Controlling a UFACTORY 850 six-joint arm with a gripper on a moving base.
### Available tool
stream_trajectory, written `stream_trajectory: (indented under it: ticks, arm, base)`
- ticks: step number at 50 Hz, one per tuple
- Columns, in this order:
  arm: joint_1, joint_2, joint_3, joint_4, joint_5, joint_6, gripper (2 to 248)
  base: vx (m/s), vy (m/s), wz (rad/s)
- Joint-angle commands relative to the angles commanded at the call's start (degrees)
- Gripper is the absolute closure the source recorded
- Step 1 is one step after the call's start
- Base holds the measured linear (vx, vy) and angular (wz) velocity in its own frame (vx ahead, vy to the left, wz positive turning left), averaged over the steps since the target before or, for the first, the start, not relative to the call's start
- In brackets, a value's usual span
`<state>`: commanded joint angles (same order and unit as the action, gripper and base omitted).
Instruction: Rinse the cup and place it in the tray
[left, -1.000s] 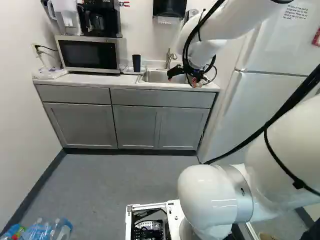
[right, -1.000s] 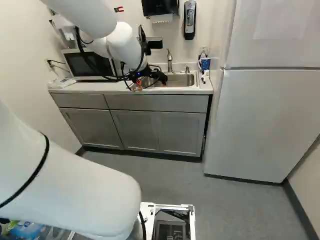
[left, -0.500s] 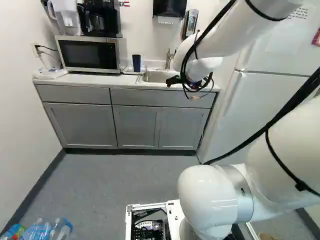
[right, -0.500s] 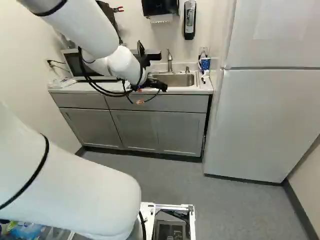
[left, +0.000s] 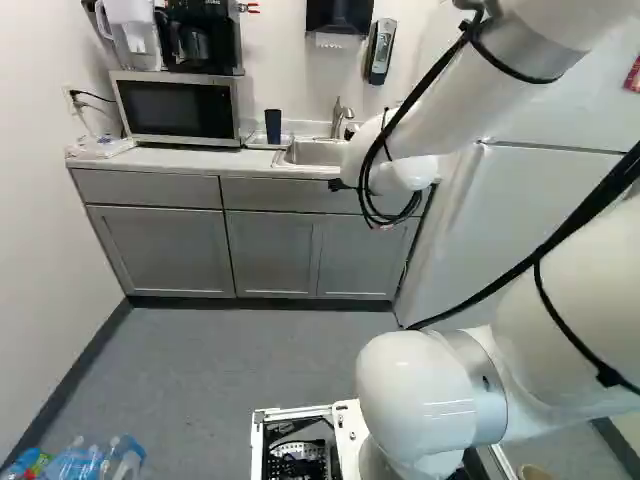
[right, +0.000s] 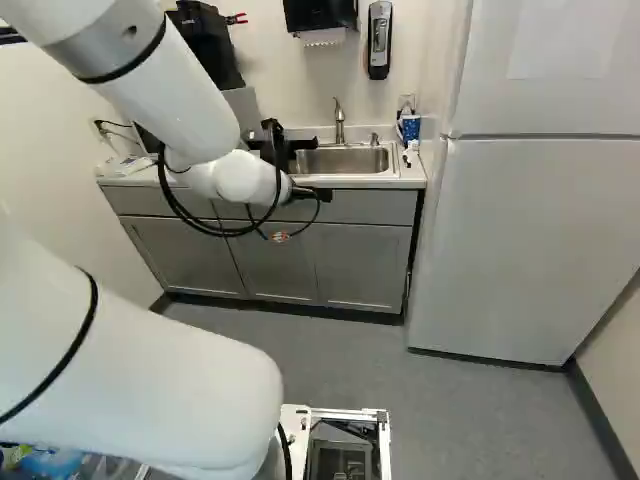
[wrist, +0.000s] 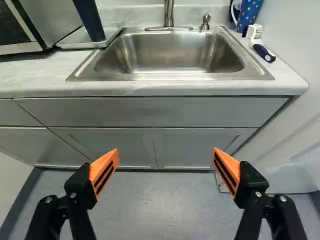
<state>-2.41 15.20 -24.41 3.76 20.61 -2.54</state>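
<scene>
Beside the smooth steel sink (wrist: 170, 52), the dark, tapered cup (wrist: 91, 20) stands upright on the shallow tray (wrist: 75, 41); slotted, wedge-shaped orange fingers (wrist: 105, 171) stand wide apart.

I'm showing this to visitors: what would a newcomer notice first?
Probably the big white arm, filling the right of the left base view. In the wrist view, the open hand's bright orange pads stand out, with the steel sink ahead of them. Beside the sink, the dark cup stands in the tray.
</scene>
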Motion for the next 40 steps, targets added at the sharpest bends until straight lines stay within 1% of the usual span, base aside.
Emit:
stream_trajectory:
  ticks: [20, 40]
  arm:
    - [0.91, 0.30, 7.32, -1.42, 11.09, 0.96, 3]
    - [1.60, 0.53, 12.87, -2.49, 19.49, 1.69, 3]
  base:
    - [0.000, 0.000, 0.000]
    - [0.000, 0.000, 0.000]
